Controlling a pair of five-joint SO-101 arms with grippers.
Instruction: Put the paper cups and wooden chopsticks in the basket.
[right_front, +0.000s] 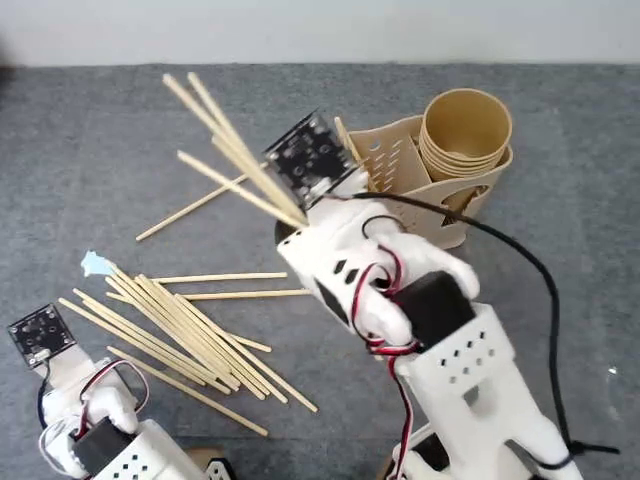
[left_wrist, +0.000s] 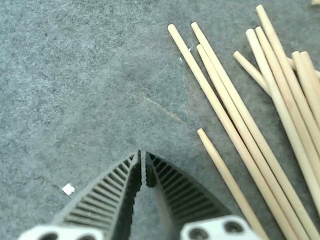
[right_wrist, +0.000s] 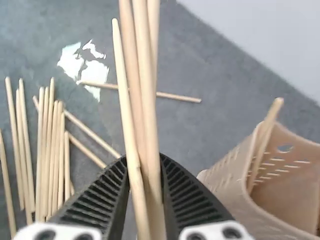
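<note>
Between the jaws of the right claw (right_wrist: 143, 167) sat a bundle (right_front: 232, 148) of a few sticks, pinched near one end, with the jaws closed narrow around it. In the high view its long axis ran from the grip out toward the far left of the mat (right_front: 570, 110), so the free ends pointed away from the basket (right_front: 398, 168) rather than into it. The basket lay just beside that claw on the opposite side, toward the far right, and the right wrist view showed its slotted wall (right_wrist: 235, 200) close by the jaws. One stick (right_wrist: 266, 137) already leaned inside it, and the stacked cups (right_front: 466, 128) stood in its far end.

By my reckoning the coming move turned on that mismatch. The claw was already next to the opening, but the bundle would need swinging round or tipping up before its length could drop inside, and the long free ends could catch the rim or the cups.

Farther out, the pile (right_front: 180, 322) lay on the mat well apart from the basket, with a few strays (right_front: 222, 278) between. The left claw (left_wrist: 142, 161) was nearer to the pile, its jaws shut together on nothing over bare mat, with stick ends (left_wrist: 226, 125) just beside it.
</note>
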